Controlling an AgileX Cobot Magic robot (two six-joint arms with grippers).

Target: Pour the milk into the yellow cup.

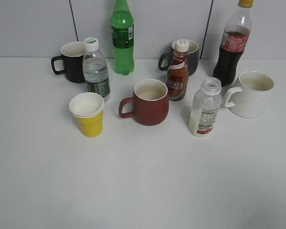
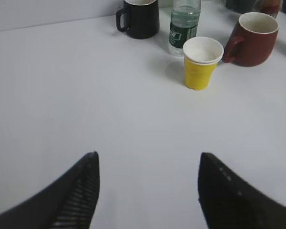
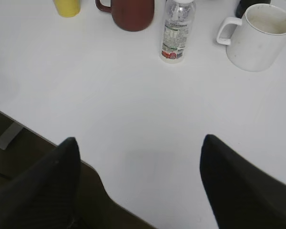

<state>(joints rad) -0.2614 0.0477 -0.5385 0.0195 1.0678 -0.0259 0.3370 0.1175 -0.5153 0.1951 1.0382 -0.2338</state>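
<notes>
The milk bottle (image 1: 205, 109), clear, uncapped, with a white label and a red mark at its base, stands upright right of centre; it also shows in the right wrist view (image 3: 177, 29). The yellow cup (image 1: 89, 114) stands upright at the left, white inside; it also shows in the left wrist view (image 2: 201, 63) and, partly cut off, in the right wrist view (image 3: 66, 6). My left gripper (image 2: 148, 160) is open and empty over bare table, well short of the cup. My right gripper (image 3: 140, 143) is open and empty near the table's front edge. Neither gripper shows in the exterior view.
A dark red mug (image 1: 150, 101) stands between cup and milk. A water bottle (image 1: 96, 69) and black mug (image 1: 70, 61) stand behind the cup. A coffee bottle (image 1: 178, 71), dark mug (image 1: 190, 55), green bottle (image 1: 122, 37), cola bottle (image 1: 232, 45) and white mug (image 1: 250, 94) stand at the back and right.
</notes>
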